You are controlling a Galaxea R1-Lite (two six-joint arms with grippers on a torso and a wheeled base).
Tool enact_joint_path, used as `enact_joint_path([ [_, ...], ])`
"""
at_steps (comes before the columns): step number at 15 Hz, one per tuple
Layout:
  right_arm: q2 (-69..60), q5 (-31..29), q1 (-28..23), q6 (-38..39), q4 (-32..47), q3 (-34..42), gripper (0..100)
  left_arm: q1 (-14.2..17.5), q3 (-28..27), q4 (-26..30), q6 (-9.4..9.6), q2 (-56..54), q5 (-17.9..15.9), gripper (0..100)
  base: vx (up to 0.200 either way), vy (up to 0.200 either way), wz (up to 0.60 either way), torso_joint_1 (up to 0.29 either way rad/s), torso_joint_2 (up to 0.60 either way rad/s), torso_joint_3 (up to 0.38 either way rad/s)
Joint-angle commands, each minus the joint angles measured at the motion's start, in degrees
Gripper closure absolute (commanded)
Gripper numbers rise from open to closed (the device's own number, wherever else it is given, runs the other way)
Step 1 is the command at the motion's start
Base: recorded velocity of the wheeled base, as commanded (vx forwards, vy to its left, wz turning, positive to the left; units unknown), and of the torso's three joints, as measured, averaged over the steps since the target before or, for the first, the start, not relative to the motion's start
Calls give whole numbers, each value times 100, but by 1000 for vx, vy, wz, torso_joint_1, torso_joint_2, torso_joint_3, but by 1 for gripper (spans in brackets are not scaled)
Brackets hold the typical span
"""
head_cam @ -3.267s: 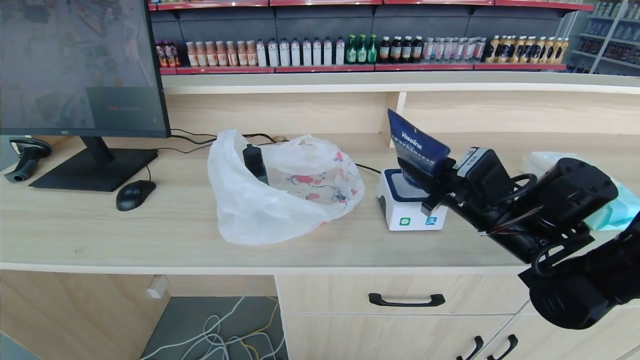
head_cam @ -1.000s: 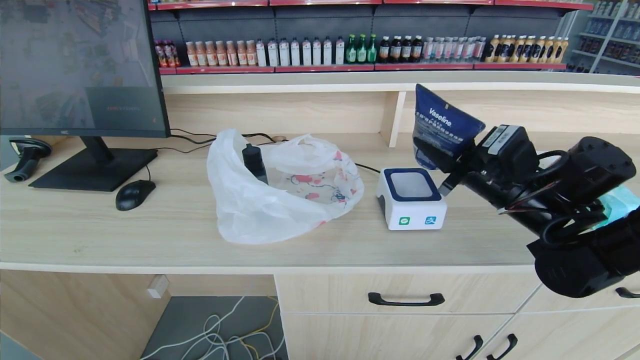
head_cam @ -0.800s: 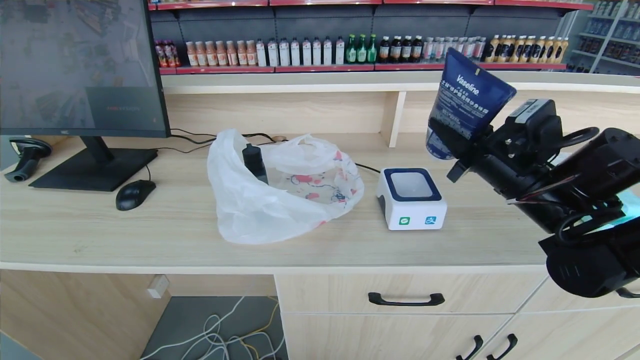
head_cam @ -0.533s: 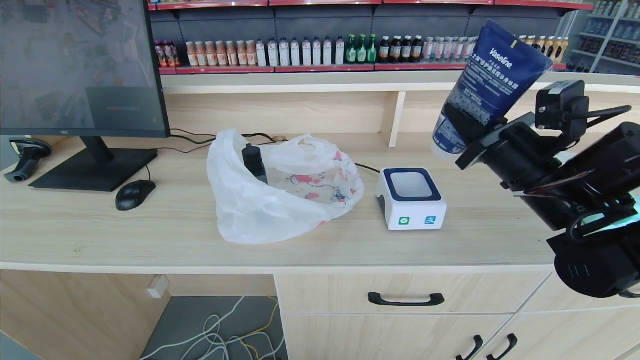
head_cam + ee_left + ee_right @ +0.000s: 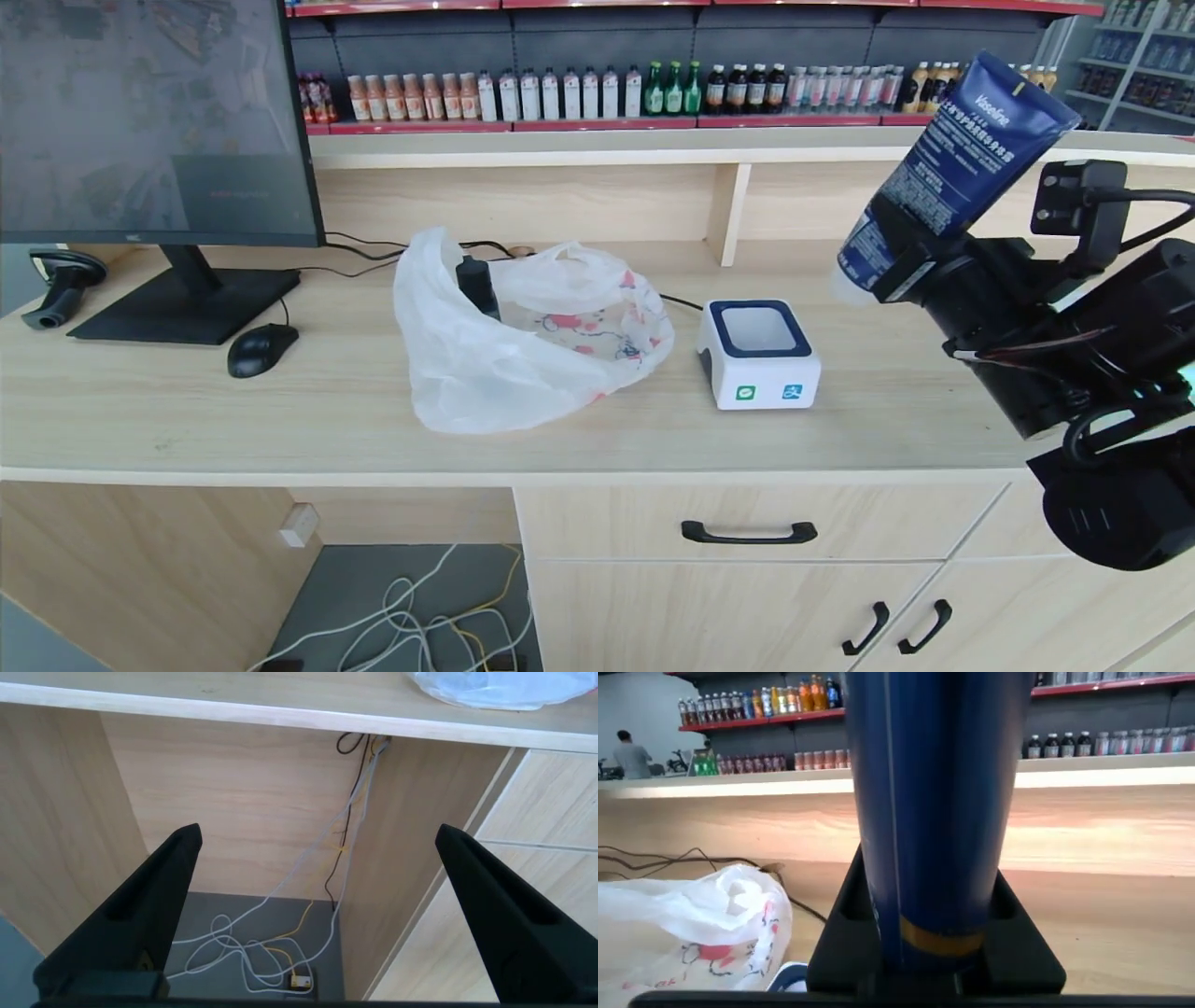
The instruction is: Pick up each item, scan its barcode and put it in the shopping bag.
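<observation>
Here, the right gripper [image 5: 910, 271] clamps a tilted blue lotion tube [image 5: 962, 149] above and right of the barcode scanner [image 5: 758, 366]. The shopping bag [image 5: 504, 364] lies just left of the scanner. The left gripper [image 5: 313, 915] hangs lower, spread wide.

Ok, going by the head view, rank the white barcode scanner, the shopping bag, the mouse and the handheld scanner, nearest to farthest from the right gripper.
From the right gripper, shut on the blue tube:
1. white barcode scanner, just to its left on the counter.
2. shopping bag, mid-counter.
3. mouse, farther left.
4. handheld scanner, at the far left edge.
</observation>
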Motion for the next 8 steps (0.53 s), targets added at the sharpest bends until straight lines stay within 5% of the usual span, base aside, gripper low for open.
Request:
enact_joint_path([
  [1, -16, 7, 10, 15, -14, 37, 100, -4, 0, -4, -10, -2, -6, 0, 0, 0, 0, 0, 0, 0],
  [3, -7, 7, 10, 15, -14, 37, 100, -4, 0, -13, -10, -2, -6, 0, 0, 0, 0, 0, 0, 0],
  [8, 37, 7, 19, 15, -14, 81, 100, -4, 0, -13, -10, -2, 2, 0, 0, 200, 0, 9, 4, 0],
])
